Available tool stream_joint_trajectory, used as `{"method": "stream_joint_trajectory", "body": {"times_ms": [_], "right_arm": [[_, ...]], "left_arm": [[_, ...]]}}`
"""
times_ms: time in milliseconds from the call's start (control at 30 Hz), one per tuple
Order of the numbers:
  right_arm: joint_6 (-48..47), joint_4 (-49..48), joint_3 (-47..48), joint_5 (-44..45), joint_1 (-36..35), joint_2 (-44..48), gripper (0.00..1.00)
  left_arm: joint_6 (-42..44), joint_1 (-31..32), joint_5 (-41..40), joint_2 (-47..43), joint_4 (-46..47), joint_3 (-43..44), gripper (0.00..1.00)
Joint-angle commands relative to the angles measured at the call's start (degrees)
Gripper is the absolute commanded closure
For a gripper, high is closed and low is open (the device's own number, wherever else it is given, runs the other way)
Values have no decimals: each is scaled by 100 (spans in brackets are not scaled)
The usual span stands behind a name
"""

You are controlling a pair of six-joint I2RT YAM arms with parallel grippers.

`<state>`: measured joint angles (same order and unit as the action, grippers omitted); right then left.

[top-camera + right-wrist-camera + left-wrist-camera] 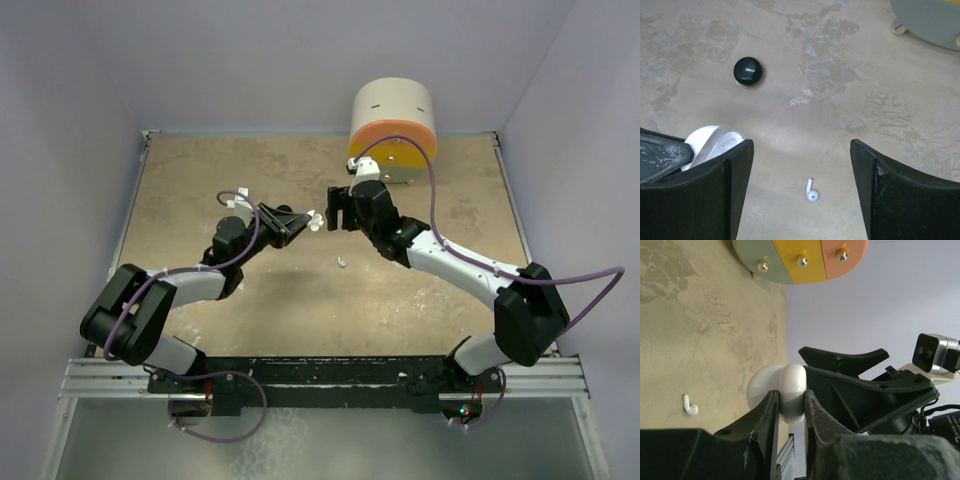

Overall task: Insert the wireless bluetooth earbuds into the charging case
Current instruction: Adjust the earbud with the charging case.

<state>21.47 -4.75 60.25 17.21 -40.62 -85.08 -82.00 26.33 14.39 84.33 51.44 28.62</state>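
My left gripper is shut on a white charging case, lid open, held above the table; the case also shows in the top view and at the left of the right wrist view. One white earbud lies on the table below and between my right gripper's fingers; it also shows in the top view and the left wrist view. My right gripper is open and empty, facing the case, just to its right. No other earbuds are in view.
A black round disc lies on the table beyond the case. A cylinder-shaped object with an orange rim stands at the back right; its coloured face shows in the left wrist view. Walls enclose the table.
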Motion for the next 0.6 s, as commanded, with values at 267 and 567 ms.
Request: {"method": "stream_joint_trajectory", "body": {"times_ms": [267, 567], "right_arm": [[-337, 421, 250, -184, -25, 25, 21], [-611, 203, 85, -638, -32, 0, 22]], "left_arm": [[427, 29, 442, -142, 347, 70, 100], [464, 30, 565, -111, 291, 191, 100]]}}
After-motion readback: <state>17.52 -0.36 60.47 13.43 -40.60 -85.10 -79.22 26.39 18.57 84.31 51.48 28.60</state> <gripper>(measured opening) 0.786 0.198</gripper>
